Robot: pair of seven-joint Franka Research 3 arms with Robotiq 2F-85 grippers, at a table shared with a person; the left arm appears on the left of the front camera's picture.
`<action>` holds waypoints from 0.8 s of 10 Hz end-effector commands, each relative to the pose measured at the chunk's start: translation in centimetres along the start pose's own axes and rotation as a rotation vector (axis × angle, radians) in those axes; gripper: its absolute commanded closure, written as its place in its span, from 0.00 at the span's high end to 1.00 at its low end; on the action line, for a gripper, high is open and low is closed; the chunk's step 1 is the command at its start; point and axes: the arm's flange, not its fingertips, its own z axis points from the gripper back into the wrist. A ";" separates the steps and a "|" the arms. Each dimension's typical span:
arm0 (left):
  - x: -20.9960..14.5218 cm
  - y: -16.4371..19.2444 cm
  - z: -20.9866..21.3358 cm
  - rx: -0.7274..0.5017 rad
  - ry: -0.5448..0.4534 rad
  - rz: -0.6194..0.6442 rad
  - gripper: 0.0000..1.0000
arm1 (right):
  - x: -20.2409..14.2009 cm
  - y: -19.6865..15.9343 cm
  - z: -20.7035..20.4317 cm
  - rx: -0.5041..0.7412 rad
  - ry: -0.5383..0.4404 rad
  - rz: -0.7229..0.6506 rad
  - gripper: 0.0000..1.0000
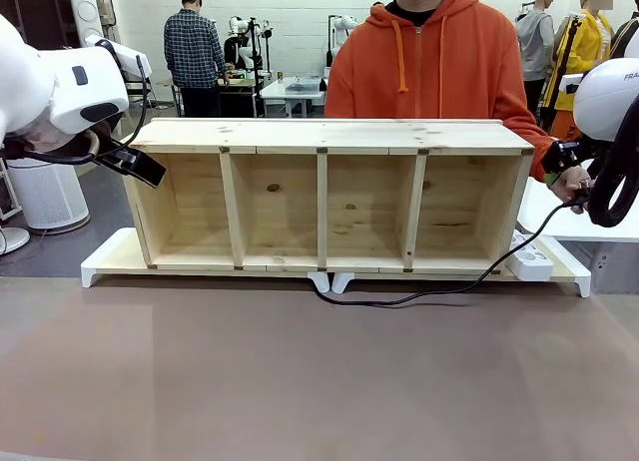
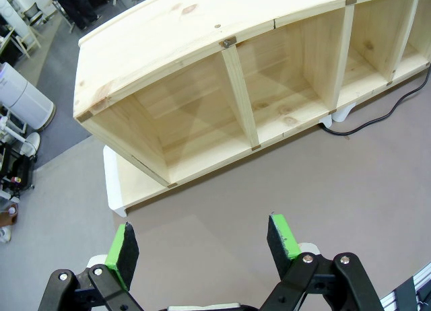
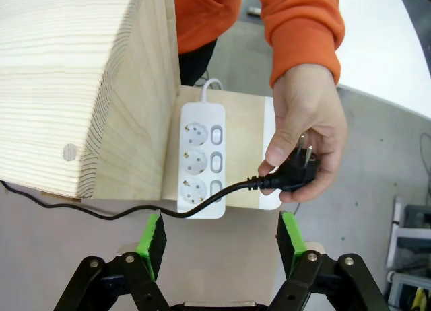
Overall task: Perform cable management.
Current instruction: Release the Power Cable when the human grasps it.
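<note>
**Plug held in a hand at the end of the shelf**

On the brown table [image 1: 300,381] stands a long wooden shelf [image 1: 324,197] with four open boxes in a row. It sits on a flat wooden base [image 1: 110,256] with small white feet. Behind the shelf stands a person in an orange hoodie [image 1: 429,67].

At the right end of the shelf, the person's hand [image 3: 306,132] holds the black plug [image 3: 296,173] of the cable [image 1: 419,294]. The fingers are wrapped round the plug, and its two metal pins point up toward the palm. The plug is just beside the white power strip [image 3: 201,159], above the edge of the base, but it is not pushed into any hole. The power strip lies flat on the base, next to the end wall of the shelf. It has three round holes and three switches.

From the plug, the cable runs across the bottom corner of the power strip. Then it drops down onto the table and lies in a loose curve in front of the shelf. It ends up near the middle feet of the base, where it slips out of sight.

The right gripper [image 3: 221,233] hangs over the near end of the power strip and the cable. Its two green pads are wide apart and hold nothing. The cable passes just past its left pad.

The left gripper [image 2: 205,247] hangs over the bare table near the left end of the shelf. Its green pads are also wide apart, with nothing between them.
</note>
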 end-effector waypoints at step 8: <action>0.0 -0.1 -0.2 0.002 -0.011 -0.002 1.00 | -0.1 -0.1 -0.1 0.002 0.003 -0.004 0.85</action>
